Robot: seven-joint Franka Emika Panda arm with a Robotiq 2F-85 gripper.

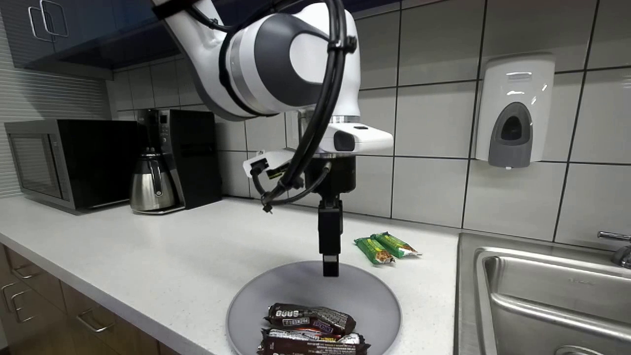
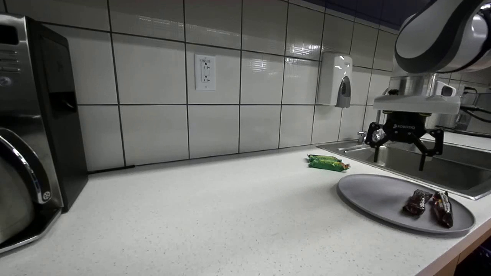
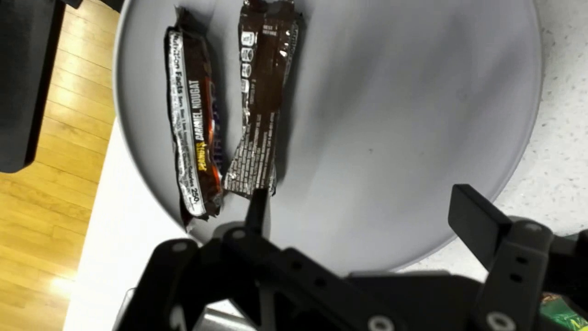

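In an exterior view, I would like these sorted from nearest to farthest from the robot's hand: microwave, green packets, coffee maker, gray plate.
From the hand, in an exterior view:
1. Gray plate, beneath it.
2. Green packets, on the counter between plate and wall.
3. Coffee maker, on the picture's left side.
4. Microwave, farther left, past the coffee maker.
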